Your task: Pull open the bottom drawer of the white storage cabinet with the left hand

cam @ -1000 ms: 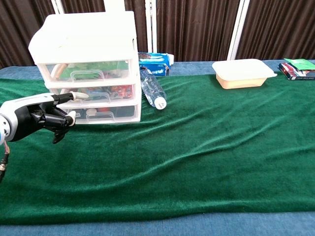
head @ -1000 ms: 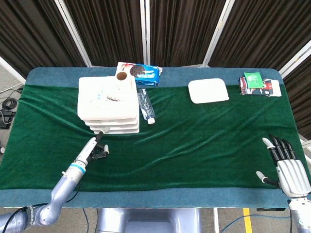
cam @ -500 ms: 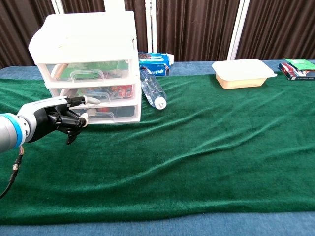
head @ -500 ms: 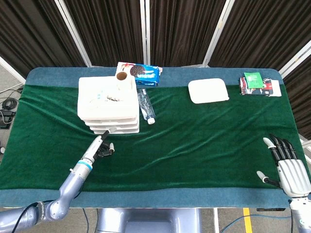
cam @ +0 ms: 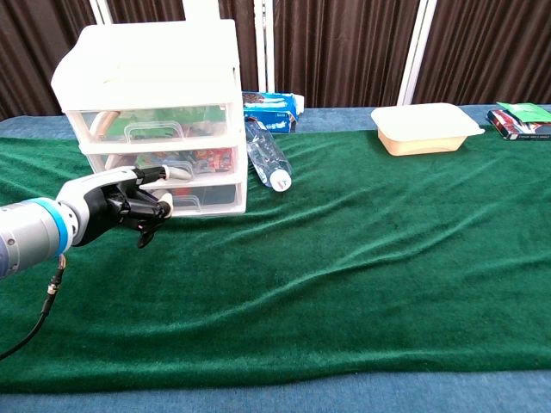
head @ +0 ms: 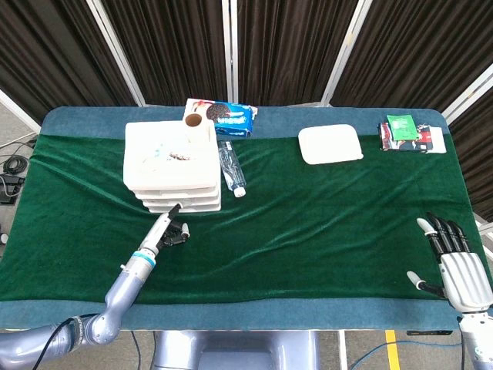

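The white plastic three-drawer storage cabinet (cam: 151,120) stood near the far left corner of the green-clothed table (cam: 362,258), its bottom drawer (cam: 194,199) closed. The left hand (cam: 129,205) hovered just before that drawer, fingers curled, gripping nothing. The right hand (head: 454,262) lay near the table's front right corner, fingers spread.

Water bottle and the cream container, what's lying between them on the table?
Nothing: only bare green cloth lies between the water bottle and the cream container, clearest in the head view.
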{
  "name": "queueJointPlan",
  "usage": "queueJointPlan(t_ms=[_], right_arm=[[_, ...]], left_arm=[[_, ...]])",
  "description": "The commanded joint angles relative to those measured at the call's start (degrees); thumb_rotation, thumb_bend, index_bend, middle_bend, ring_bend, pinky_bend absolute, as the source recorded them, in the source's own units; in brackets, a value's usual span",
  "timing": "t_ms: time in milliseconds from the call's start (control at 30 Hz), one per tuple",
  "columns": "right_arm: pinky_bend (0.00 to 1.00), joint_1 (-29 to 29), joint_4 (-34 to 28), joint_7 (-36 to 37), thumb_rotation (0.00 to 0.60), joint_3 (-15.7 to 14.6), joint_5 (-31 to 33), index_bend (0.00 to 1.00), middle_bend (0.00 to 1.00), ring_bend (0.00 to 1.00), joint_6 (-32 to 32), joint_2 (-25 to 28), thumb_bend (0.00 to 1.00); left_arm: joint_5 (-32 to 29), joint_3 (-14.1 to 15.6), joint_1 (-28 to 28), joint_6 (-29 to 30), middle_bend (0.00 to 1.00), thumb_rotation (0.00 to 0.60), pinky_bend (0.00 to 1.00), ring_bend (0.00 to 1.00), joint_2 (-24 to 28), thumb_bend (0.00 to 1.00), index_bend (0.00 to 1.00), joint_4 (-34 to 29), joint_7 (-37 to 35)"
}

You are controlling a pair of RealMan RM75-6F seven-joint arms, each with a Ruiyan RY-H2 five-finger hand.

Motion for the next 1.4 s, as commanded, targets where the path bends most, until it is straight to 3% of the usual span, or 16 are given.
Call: queueJointPlan(t_ms=[33,500,1400], right_arm=[[0.0,-0.01,-0.01,-0.05,0.6,-0.05,-0.07,0.04,0.0,0.0,0.01,-0.01,0.07],[0.0,0.17,0.03,-0.78,0.6,-0.28,-0.31,0.04,0.0,0.0,-0.41,-0.39,0.07],[0.0,0.06,-0.27,-0.97,0.6,-0.34,-0.35,0.04,0.0,0.0,-0.23,-0.31,0.07]], left_arm=[[-0.02,-0.07,-0.05,0.09,0.9,0.6,0.72,0.77,-0.39,0.76,0.08,0.41,-0.07],[2.16,-0.54,-0.29,-2.49,0.9,0.6,0.72,0.77,-0.97,0.76,0.11,2.93,-2.98],[10.83,3.0,2.95,-2.31,0.9,0.6,0.72,0.77,1.26,0.76,0.14,0.4,-8.76]])
